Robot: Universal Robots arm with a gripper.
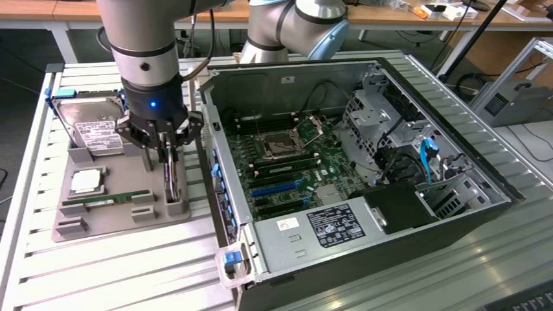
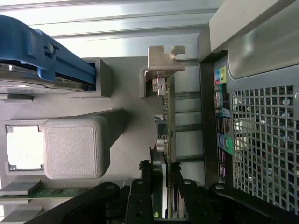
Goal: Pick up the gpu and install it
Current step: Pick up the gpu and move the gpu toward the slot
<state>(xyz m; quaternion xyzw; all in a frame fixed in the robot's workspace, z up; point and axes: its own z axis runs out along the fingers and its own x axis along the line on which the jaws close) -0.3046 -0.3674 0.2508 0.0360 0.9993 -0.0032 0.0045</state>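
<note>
A slatted metal worktop point(image 1: 103, 272) carries an open computer case point(image 1: 285, 81) on the exterior view's right and a grey tray point(image 1: 112, 223) on its left. The arm point(image 1: 147, 58) reaches down over the tray. The gpu point(image 1: 173, 184) point(image 2: 169, 107) stands on edge in the tray's slot nearest the case. The gripper point(image 1: 160, 165) point(image 2: 162, 196) has its jaws on either side of the card and clamps it.
</note>
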